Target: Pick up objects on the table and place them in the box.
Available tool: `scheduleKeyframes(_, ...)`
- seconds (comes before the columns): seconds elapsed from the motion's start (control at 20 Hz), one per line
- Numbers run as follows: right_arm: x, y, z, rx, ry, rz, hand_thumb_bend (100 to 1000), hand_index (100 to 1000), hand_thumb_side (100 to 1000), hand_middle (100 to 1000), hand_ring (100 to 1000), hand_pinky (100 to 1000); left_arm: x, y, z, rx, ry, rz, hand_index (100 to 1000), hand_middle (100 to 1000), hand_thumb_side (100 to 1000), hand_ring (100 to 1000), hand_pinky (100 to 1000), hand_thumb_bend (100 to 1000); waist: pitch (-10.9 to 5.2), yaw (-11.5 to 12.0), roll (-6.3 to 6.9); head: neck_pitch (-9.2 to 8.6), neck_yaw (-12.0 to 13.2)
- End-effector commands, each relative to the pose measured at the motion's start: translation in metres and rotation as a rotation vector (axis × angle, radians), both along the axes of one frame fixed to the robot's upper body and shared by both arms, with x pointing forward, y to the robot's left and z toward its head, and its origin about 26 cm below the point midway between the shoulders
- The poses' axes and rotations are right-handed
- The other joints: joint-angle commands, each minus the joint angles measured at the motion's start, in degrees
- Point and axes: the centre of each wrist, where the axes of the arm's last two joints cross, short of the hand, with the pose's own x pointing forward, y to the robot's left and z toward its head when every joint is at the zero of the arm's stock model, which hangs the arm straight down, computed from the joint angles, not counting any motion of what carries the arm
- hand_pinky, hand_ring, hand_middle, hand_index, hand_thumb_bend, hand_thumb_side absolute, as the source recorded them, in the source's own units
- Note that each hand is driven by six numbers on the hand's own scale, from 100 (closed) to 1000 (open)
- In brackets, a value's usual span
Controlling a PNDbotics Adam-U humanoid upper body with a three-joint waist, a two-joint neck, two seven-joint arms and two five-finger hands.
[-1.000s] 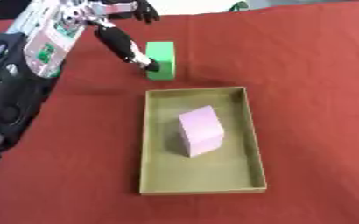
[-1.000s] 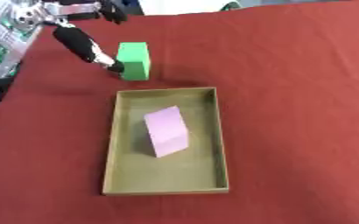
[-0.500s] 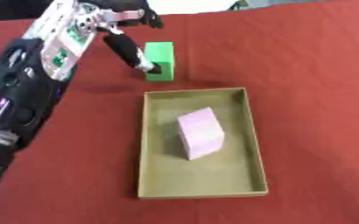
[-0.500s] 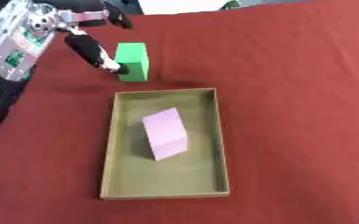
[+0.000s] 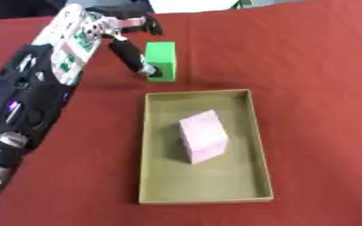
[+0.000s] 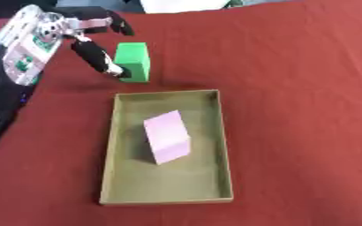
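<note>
Upright, the plain green block (image 5: 161, 61) sits beside the open left robot hand (image 5: 128, 44).

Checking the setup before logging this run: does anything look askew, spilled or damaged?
Only the pink block stands out: it sits slightly turned inside the box, but flat. The green block stands upright outside it, at the left hand.

**Two head cams, pretty much one shot**

Looked down from the robot's head onto the red table (image 5: 307, 66), steep angle, fairly close in. Shared nearly everything: olive box (image 5: 260, 145), pink block (image 5: 203, 136) inside, green block (image 6: 132, 61) beyond, left hand (image 5: 121, 37) upper left. Shifted sideways in the right eye view, so less arm showed at the left edge.
</note>
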Motion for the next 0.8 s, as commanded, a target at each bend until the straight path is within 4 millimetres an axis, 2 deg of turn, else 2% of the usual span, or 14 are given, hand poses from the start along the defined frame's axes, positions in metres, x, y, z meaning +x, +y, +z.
scheduleKeyframes(0.05, -0.0057, -0.0020, 0.0087, -0.002, -0.027, -0.009, 100, 868, 963, 587, 708, 750, -0.0006, 0.0036, 0.0102, -0.017, -0.021, 0.001, 872, 796, 372, 891, 863, 505, -1.07, -0.21, -0.37, -0.73, 0.35)
scheduleKeyframes(0.2, -0.0056, -0.0029, 0.0076, 0.009, -0.022, -0.017, 100, 868, 967, 586, 707, 749, 0.0010, 0.0047, 0.0074, -0.028, -0.011, -0.004, 838, 746, 354, 865, 830, 473, -0.90, -0.32, -0.35, -0.86, 0.41)
scheduleKeyframes(0.35, -0.0055, -0.0038, 0.0061, 0.019, -0.016, -0.023, 100, 868, 971, 585, 706, 748, 0.0015, 0.0059, 0.0061, -0.040, -0.015, -0.007, 787, 666, 304, 815, 777, 397, -0.86, -0.45, -0.33, -0.83, 0.45)
scheduleKeyframes(0.5, -0.0054, -0.0047, 0.0047, 0.029, -0.010, -0.028, 100, 864, 975, 584, 705, 748, 0.0012, 0.0072, 0.0065, -0.049, -0.044, 0.001, 717, 573, 196, 734, 718, 304, -0.95, -0.51, -0.31, -0.81, 0.44)
scheduleKeyframes(0.6, -0.0039, -0.0041, 0.0056, 0.038, -0.007, -0.029, 100, 863, 976, 584, 705, 747, 0.0011, 0.0071, 0.0059, -0.054, -0.058, 0.001, 707, 561, 170, 721, 711, 272, -1.08, -0.48, -0.30, -0.78, 0.40)
scheduleKeyframes(0.7, -0.0021, -0.0037, 0.0065, 0.042, -0.004, -0.031, 100, 862, 974, 583, 704, 747, 0.0010, 0.0075, 0.0056, -0.056, -0.064, 0.001, 698, 549, 100, 701, 693, 186, -1.26, -0.44, -0.31, -0.59, 0.34)
scheduleKeyframes(0.8, -0.0006, -0.0037, 0.0071, 0.045, -0.003, -0.033, 100, 861, 973, 583, 704, 747, -0.0003, 0.0062, 0.0070, -0.058, -0.074, -0.003, 699, 549, 100, 698, 690, 168, -1.48, -0.35, -0.36, -0.30, 0.26)
